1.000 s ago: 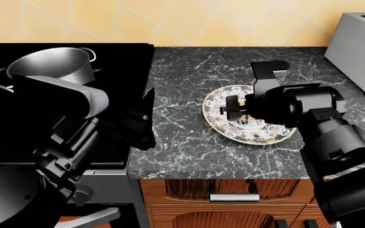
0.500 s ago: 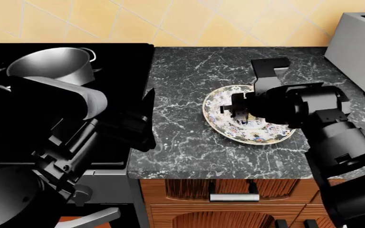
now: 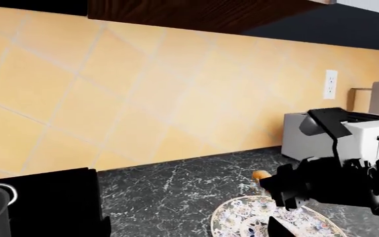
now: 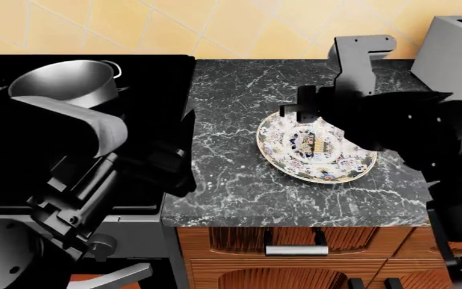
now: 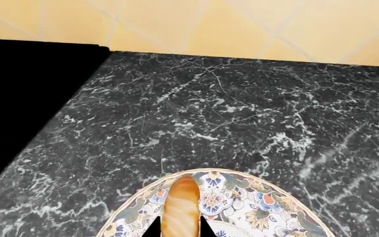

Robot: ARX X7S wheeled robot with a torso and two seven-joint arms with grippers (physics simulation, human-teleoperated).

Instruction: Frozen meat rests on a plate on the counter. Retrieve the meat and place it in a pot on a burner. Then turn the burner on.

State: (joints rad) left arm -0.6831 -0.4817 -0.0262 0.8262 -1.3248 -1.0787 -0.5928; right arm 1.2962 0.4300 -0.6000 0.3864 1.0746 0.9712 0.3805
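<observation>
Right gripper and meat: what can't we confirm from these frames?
- Right gripper pads' contact on frozen meat: cut off by the right wrist view's bottom edge.
- Meat in head view: hidden behind the gripper.
- Pot interior: head view angle and left arm block it.
- Burner: hidden under the pot.

White toaster (image 4: 458, 66) at the far right, yellow tiled backsplash (image 4: 215, 27), white wall outlet (image 3: 330, 84), wooden drawer with metal handle (image 4: 296, 250)

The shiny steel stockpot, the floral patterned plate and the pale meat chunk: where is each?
Shiny steel stockpot (image 4: 67, 84): head view, on its inner wall.
Floral patterned plate (image 4: 315, 158): head view, on its painted face.
Pale meat chunk with orange-tan end (image 5: 180, 207): right wrist view, on its middle.
</observation>
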